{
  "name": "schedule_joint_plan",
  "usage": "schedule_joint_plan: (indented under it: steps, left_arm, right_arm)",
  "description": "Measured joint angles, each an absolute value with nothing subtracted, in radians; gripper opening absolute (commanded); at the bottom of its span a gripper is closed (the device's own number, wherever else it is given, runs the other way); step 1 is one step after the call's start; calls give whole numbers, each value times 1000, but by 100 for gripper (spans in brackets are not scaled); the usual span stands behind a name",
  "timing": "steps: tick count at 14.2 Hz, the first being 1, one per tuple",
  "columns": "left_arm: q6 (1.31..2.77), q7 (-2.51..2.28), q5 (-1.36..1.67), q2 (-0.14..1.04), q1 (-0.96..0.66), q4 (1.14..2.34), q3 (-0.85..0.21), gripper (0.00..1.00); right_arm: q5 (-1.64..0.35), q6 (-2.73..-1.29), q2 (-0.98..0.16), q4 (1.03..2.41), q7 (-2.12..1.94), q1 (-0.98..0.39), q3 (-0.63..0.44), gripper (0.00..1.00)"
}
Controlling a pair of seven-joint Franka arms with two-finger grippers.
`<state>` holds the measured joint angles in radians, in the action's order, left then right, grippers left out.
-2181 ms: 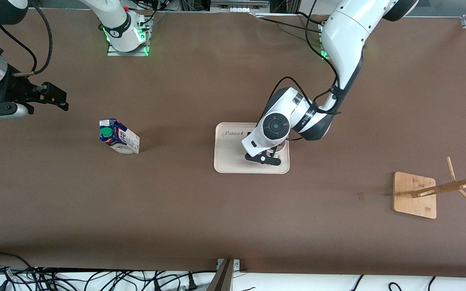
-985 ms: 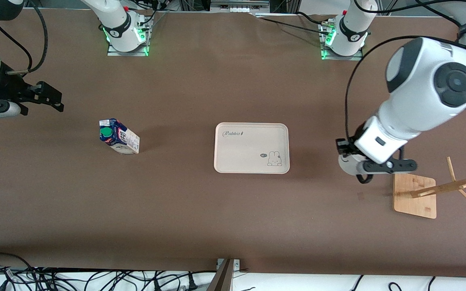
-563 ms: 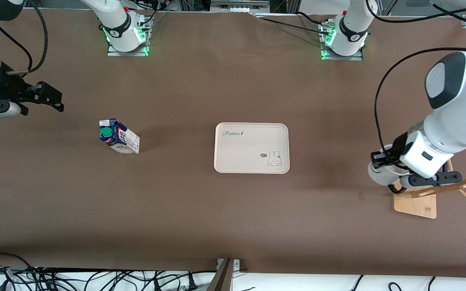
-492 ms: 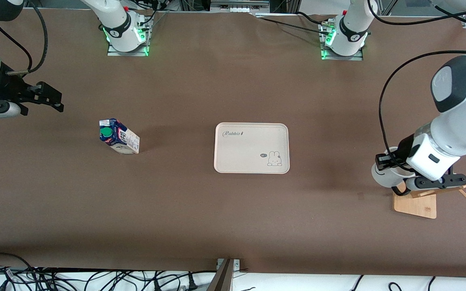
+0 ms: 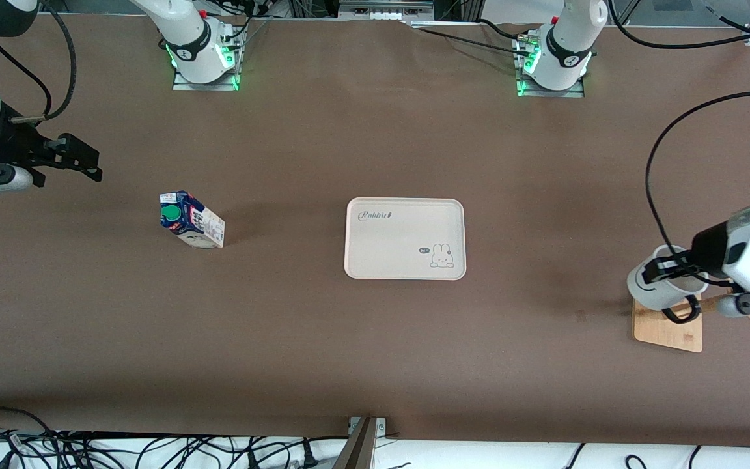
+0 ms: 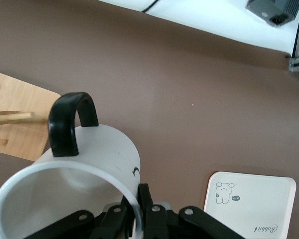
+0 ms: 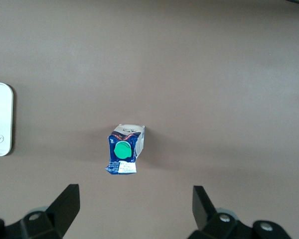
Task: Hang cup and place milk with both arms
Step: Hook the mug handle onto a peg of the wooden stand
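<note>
My left gripper (image 5: 674,268) is shut on the rim of the white cup (image 5: 658,286), holding it in the air over the wooden rack's base (image 5: 668,329). The cup's black handle (image 5: 680,314) hangs close to a rack peg. In the left wrist view the cup (image 6: 84,169) fills the lower part, its handle (image 6: 70,119) by a peg (image 6: 10,118); my left gripper (image 6: 137,209) pinches the rim. The milk (image 5: 191,220) stands on the table toward the right arm's end. My right gripper (image 5: 75,158) is open in the air, apart from the milk (image 7: 124,154).
A cream tray (image 5: 375,260) with a rabbit drawing lies at the table's middle; it also shows in the left wrist view (image 6: 279,199). The rack's pegs (image 5: 749,306) slant out near the left arm's end. Cables lie along the table edge nearest the front camera.
My left gripper lifted the cup off the tray and carried it toward the left arm's end, over the rack base. The right arm has barely moved.
</note>
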<state>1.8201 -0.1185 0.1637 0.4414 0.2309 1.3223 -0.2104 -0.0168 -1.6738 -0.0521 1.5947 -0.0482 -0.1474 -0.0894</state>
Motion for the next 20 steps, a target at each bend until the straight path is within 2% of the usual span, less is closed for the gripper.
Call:
schedule_joint_plan:
  steps: [7,20]
  left_arm:
    - [1697,-94,221,440,311,1246,-212,0]
    - [1688,-2,297,476,352,1234,-181,0]
  right_arm:
    - [-17,-1674,-52,1595,-48,-147,-89,100]
    - [-17,-1674,-52,1595,-48,-147,-89,100]
